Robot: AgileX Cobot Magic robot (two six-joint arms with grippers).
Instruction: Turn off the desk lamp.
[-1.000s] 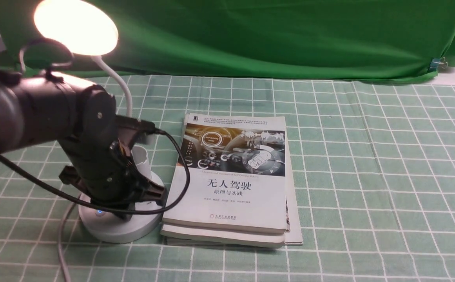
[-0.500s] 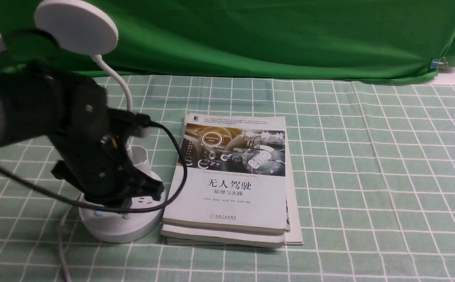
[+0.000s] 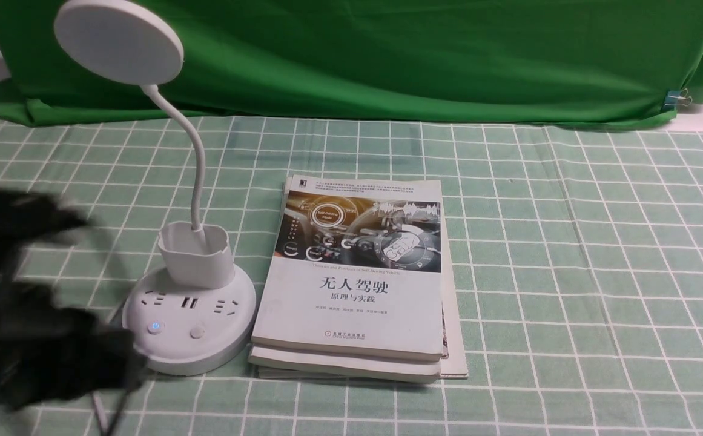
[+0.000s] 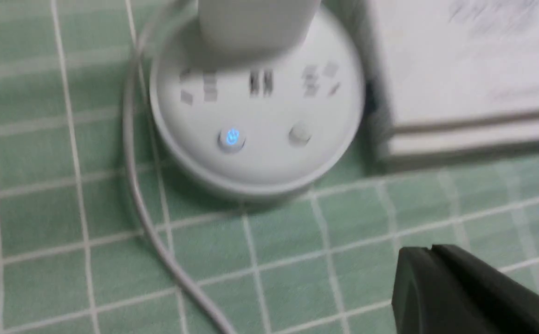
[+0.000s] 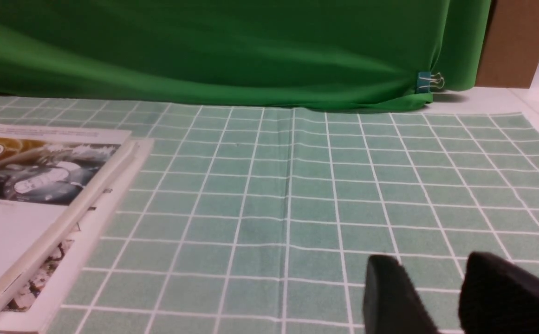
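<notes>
On the table (image 3: 569,254), the desk lamp (image 3: 197,163) stands left of the books (image 3: 357,303), its head (image 3: 118,42) now gone dark: task apparently met. My left claw (image 4: 425,250), closed and empty, has withdrawn. The button (image 3: 155,327) glows blue.

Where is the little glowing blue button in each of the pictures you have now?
Front view: the blue button is low on the left, on the lamp's round white base.
Left wrist view: it shows a bit above the picture's middle, on that same base.
Right wrist view: it is not in this picture.
Shared landmark: the stack of books, seen in all three, though cut off in both wrist views.
</notes>
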